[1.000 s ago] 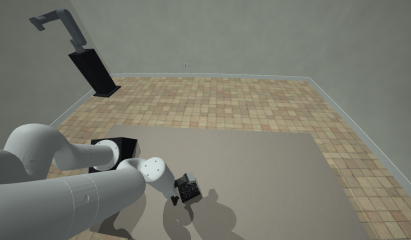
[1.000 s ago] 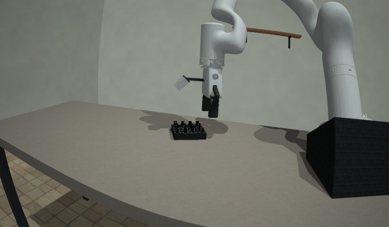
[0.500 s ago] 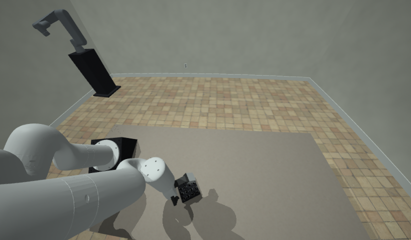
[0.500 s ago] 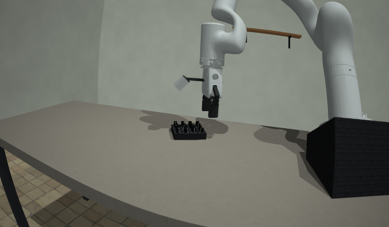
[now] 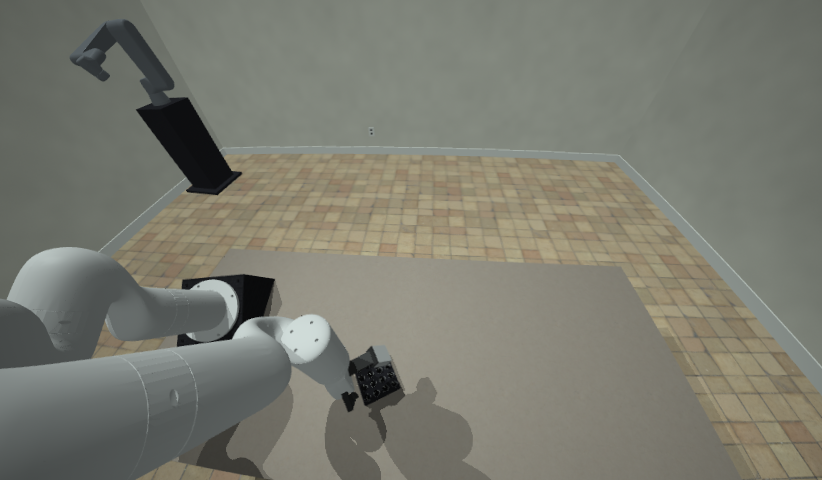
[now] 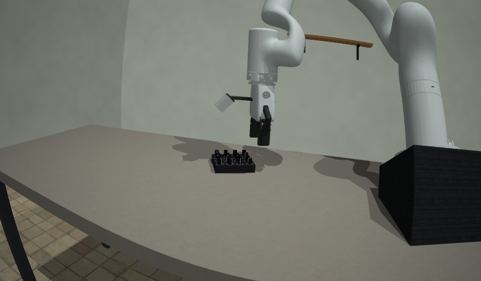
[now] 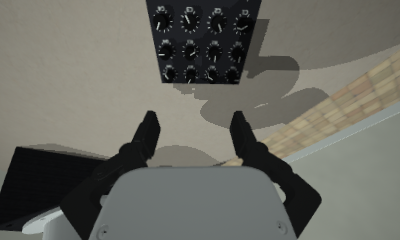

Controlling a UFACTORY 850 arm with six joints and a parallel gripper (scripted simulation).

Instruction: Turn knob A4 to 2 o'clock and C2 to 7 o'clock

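Observation:
The black knob box [image 5: 382, 397] [image 6: 234, 168] [image 7: 202, 62] stands flat on the table. The wrist view cuts it off at the top and shows three rows of four knobs, names on the upper side, too blurred to read. By that layout, A4 [image 7: 170, 74] is leftmost in the nearest row; its line is too small to read surely. C2 [image 7: 217, 23] is third from the left in the top visible row; its line points down and slightly right, roughly 5 o'clock. My gripper [image 5: 350, 385] [image 6: 258, 139] [image 7: 195, 119] is open and empty, above and beside the box's near edge. The socket is not visible.
The table [image 5: 522, 356] [image 6: 166, 198] carries the box and the black robot base [image 6: 441, 198] [image 7: 42, 185]. The wrist camera housing [image 5: 380, 355] [image 6: 224, 103] juts out from my gripper on the box's side. A second arm on a black pedestal [image 5: 180, 142] stands far off.

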